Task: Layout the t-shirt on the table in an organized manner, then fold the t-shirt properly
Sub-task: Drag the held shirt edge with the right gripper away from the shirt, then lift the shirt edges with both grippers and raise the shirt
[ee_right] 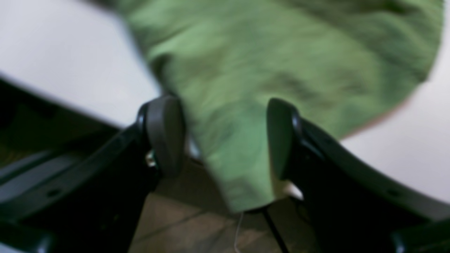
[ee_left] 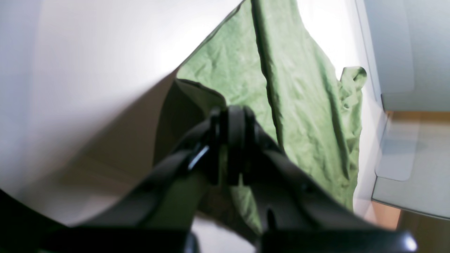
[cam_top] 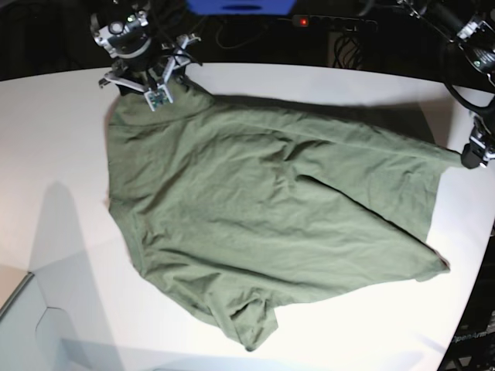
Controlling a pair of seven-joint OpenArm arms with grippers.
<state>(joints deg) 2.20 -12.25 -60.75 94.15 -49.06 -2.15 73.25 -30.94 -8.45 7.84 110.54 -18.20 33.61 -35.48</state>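
The olive-green t-shirt (cam_top: pixel 263 209) lies spread and wrinkled across the white table (cam_top: pixel 62 154), stretched between both arms. My left gripper (cam_top: pixel 469 157) is at the table's right edge, shut on a corner of the shirt (ee_left: pixel 309 116). In the left wrist view its fingers (ee_left: pixel 230 140) pinch the fabric, which runs taut away over the table (ee_left: pixel 88 70). My right gripper (cam_top: pixel 147 89) is at the shirt's far left corner. In the blurred right wrist view it (ee_right: pixel 223 137) is open, with a fold of the shirt (ee_right: pixel 281 52) hanging between the parted fingers over the table's edge (ee_right: pixel 52 52).
A power strip with a red light (cam_top: pixel 325 22), a blue object (cam_top: pixel 240 6) and cables sit behind the table's far edge. A pale grey box (cam_top: pixel 31 325) is at the front left corner. Floor and a grey surface (ee_left: pixel 411 175) lie past the table's right edge.
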